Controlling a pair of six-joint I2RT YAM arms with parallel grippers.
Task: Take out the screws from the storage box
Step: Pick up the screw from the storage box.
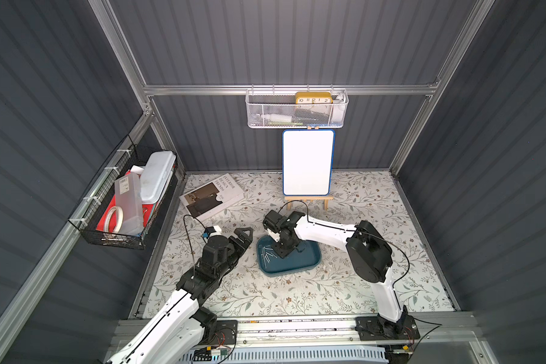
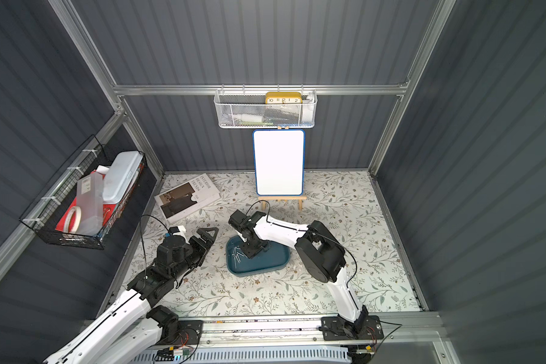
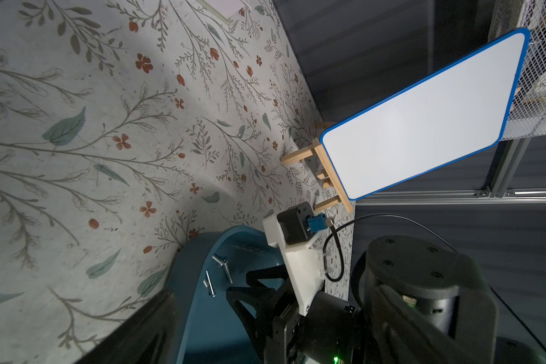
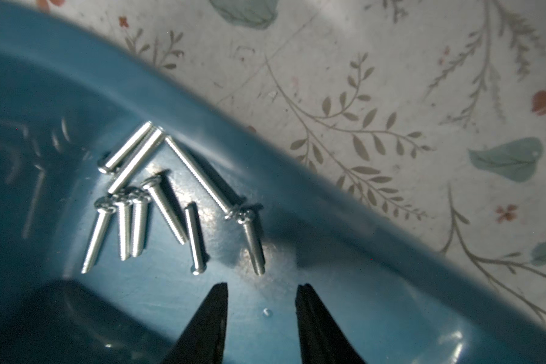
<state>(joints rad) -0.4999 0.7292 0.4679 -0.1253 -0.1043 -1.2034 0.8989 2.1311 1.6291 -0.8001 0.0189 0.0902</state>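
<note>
A dark teal storage box [image 1: 300, 266] sits near the middle of the floral table surface [image 1: 265, 296]. About 9 silver screws [image 4: 158, 201] lie clustered inside it, close to its left edge. The right gripper [image 4: 262, 286] reaches down into the box, jaws partly apart and empty, tips just short of the nearest screws. The left gripper [image 1: 246, 240] hovers beside the box, jaws wide apart, holding nothing. No screw shows on the table, so every visible screw seems left to remove.
</note>
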